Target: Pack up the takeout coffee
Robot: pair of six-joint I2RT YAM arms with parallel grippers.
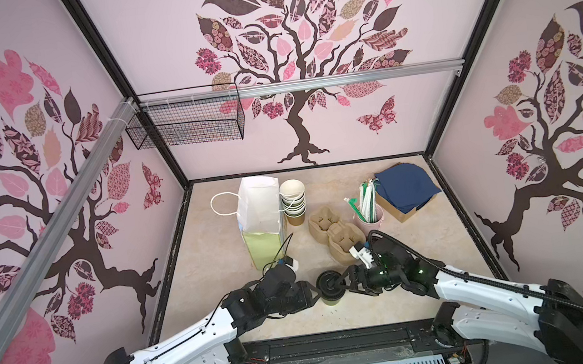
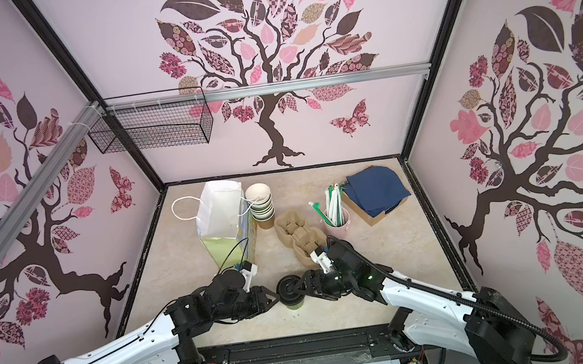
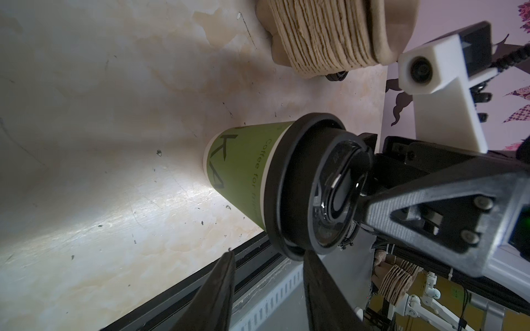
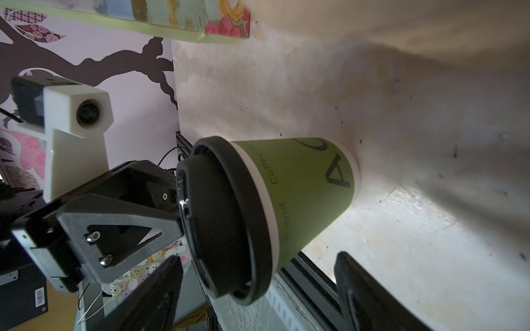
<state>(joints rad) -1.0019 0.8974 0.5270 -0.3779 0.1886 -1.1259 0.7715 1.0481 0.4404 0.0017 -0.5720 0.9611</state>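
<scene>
The takeout coffee (image 1: pixel 330 286) stands upright on the tabletop (image 1: pixel 220 292) between our two pincers, just ahead of each one's fingertips. Our right pincer (image 4: pixel 258 256) is spread wide and clamps nothing. Our left pincer (image 3: pixel 269 253) is half spread, with one finger at the rim of the lid (image 3: pixel 298 183), and pinches nothing we can see. We judge the cup light, its paper wall easily crushed and the plastic lid slick and liable to pop off. We would grip the green wall just beneath the lid, gently, keeping it upright.
</scene>
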